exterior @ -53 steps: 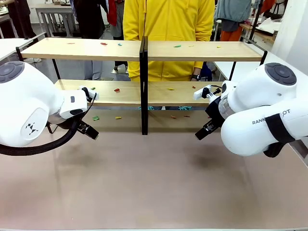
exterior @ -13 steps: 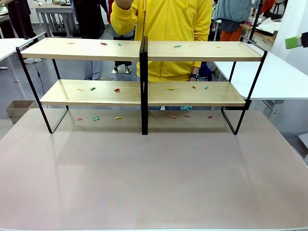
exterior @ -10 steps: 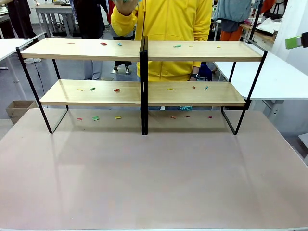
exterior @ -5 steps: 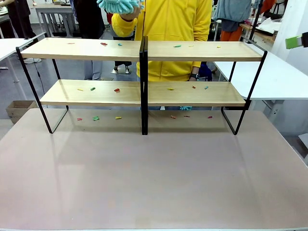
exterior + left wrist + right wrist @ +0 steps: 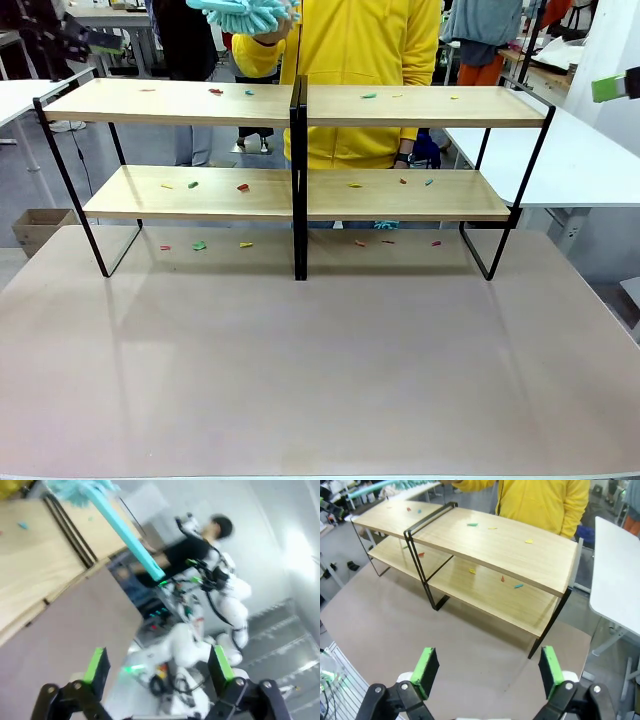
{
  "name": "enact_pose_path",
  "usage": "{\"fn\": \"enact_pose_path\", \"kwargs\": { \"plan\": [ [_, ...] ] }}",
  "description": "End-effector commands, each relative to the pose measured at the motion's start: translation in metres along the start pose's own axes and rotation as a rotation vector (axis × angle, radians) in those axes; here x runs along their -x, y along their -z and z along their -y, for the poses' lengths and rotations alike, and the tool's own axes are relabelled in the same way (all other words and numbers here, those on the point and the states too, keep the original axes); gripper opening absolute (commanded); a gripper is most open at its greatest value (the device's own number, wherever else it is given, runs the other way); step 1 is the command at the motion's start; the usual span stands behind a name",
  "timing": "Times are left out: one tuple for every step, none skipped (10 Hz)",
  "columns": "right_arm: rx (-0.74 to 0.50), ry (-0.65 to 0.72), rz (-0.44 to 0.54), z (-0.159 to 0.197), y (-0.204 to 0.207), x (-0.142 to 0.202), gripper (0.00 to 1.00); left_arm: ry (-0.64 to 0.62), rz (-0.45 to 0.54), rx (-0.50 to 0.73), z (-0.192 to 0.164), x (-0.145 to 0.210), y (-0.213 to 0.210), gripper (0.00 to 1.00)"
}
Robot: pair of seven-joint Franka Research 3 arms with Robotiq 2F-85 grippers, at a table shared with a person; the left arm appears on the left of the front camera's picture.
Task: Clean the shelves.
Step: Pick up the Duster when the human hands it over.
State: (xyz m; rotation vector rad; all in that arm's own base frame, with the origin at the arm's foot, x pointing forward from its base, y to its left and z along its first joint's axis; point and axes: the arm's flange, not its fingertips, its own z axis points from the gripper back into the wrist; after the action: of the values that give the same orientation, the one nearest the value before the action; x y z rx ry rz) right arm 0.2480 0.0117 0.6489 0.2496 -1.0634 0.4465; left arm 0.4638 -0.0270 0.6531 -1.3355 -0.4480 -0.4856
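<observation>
The shelves (image 5: 300, 105) stand at the table's far side, with small coloured scraps (image 5: 242, 187) scattered on both tiers and on the table beneath. Behind them, a person in a yellow top (image 5: 350, 50) holds a teal fluffy duster (image 5: 240, 12) above the upper left board. My left gripper (image 5: 108, 42) hovers high at the far left, and in its own view it (image 5: 159, 665) stands open and empty, facing the duster's long handle (image 5: 125, 530). My right gripper (image 5: 488, 672) is also open and empty, high above the shelves (image 5: 495, 540); one of its green pads (image 5: 612, 88) shows at the right edge.
White side tables (image 5: 570, 160) flank the shelves on the right and the left. The brown table top (image 5: 320, 360) in front is bare. A cardboard box (image 5: 35, 228) sits on the floor at left. Another white robot arm (image 5: 225, 600) shows beyond the duster handle.
The person has brought the duster down into view above the upper left board. My left gripper has come into the front view at the top left.
</observation>
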Motion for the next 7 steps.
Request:
{"fn": "enact_pose_path", "kwargs": {
  "plan": [
    [-0.004, 0.002, 0.003, 0.001, -0.001, 0.0, 1.0, 0.065, 0.05, -0.092, 0.008, 0.005, -0.011, 1.0],
    [-0.004, 0.002, 0.003, 0.001, -0.001, 0.0, 1.0, 0.0, 0.0, 0.0, 0.0, 0.0, 0.0, 1.0],
    [-0.004, 0.002, 0.003, 0.001, -0.001, 0.0, 1.0, -0.002, 0.012, 0.014, 0.007, 0.031, 0.01, 1.0],
    [-0.004, 0.002, 0.003, 0.001, -0.001, 0.0, 1.0, -0.127, -0.05, 0.067, 0.013, 0.03, 0.022, 1.0],
    [-0.004, 0.002, 0.003, 0.001, -0.001, 0.0, 1.0, -0.188, 0.03, 0.021, 0.01, 0.016, 0.028, 1.0],
    [-0.004, 0.002, 0.003, 0.001, -0.001, 0.0, 1.0, -0.293, 0.029, 0.028, 0.007, 0.0, 0.037, 1.0],
    [-0.004, 0.002, 0.003, 0.001, -0.001, 0.0, 1.0, -0.343, 0.042, 0.015, 0.005, -0.011, 0.043, 1.0]
  ]
}}
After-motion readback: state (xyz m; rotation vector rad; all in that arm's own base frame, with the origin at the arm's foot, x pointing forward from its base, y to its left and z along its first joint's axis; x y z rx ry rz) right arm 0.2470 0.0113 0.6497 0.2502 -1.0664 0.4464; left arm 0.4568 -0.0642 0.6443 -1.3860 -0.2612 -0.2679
